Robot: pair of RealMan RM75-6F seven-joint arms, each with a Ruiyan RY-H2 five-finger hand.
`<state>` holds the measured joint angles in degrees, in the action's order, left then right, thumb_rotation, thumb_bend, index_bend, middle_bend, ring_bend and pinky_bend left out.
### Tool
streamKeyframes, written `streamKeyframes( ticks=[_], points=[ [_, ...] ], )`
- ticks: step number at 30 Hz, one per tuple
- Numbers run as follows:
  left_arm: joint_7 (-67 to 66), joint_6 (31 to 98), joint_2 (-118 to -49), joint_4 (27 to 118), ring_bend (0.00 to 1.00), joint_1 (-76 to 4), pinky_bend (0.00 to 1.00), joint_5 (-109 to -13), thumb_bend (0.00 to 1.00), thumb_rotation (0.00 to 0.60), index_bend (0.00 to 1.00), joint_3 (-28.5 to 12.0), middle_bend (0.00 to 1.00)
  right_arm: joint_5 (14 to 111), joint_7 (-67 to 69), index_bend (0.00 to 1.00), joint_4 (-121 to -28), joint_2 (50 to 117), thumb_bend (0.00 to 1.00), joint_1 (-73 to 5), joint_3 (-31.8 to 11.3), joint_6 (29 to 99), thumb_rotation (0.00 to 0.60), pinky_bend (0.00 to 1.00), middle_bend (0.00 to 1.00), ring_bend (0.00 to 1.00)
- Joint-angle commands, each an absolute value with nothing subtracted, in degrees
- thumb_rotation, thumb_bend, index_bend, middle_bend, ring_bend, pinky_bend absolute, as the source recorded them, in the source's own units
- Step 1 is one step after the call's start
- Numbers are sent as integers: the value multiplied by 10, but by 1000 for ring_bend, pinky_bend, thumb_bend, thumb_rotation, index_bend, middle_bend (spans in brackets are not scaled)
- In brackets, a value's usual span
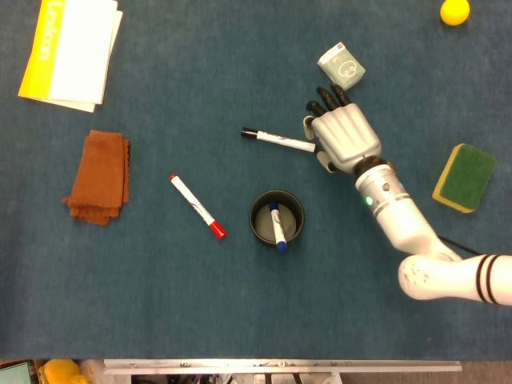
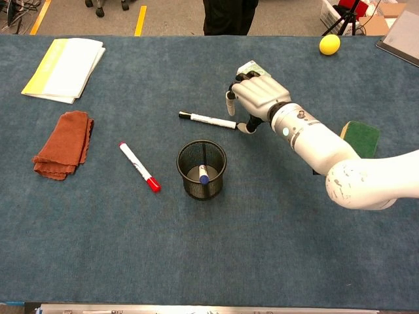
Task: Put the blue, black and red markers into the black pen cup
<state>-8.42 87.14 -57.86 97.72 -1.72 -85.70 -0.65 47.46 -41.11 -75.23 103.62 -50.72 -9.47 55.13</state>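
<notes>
From the head view, the right hand [image 1: 346, 138] is hovering by the black marker's [image 1: 279, 141] tail, fingers seemingly apart and holding nothing. The blue marker [image 1: 277, 226] is sitting inside the black pen cup [image 1: 276, 218].

From the chest view, the red marker [image 2: 139, 166] is lying left of the cup; the next move calls for pinching the black marker, with open cloth all around.

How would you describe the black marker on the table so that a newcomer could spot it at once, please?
Start at the black pen cup in the middle of the blue table. Just beyond it, beside the right hand, lies the black marker. Its cap is black, while the red marker left of the cup has a red one.
</notes>
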Motion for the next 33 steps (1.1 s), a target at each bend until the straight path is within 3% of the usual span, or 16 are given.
streamKeyframes(
  ticks=[1,6,12,18,24,33],
  points=[
    [-84,871,-579,977,173,-17,183,-857,331,600,311,-6,246,462,-425,460,-731,1057,256,-513,-99,559,600,6,237,0],
    [-83,870,-578,975,173,-17,183,-854,331,600,311,-7,246,452,-432,460,-711,1077,187,-518,-108,560,600,6,237,0],
    [-83,868,-578,975,173,-17,183,-853,332,600,311,-8,246,446,-436,468,-695,1089,187,-522,-112,553,600,6,239,0],
    [-83,867,-577,974,173,-16,183,-850,332,600,311,-8,246,444,-438,484,-678,1103,207,-526,-118,548,600,6,243,0],
    [-83,867,-577,973,173,-15,183,-848,331,600,311,-8,246,443,-443,505,-660,1112,293,-529,-122,548,600,6,252,0],
    [-81,867,-576,970,173,-14,183,-848,331,600,311,-8,246,434,-454,505,-641,1114,297,-532,-129,543,600,6,253,0]
  ],
)
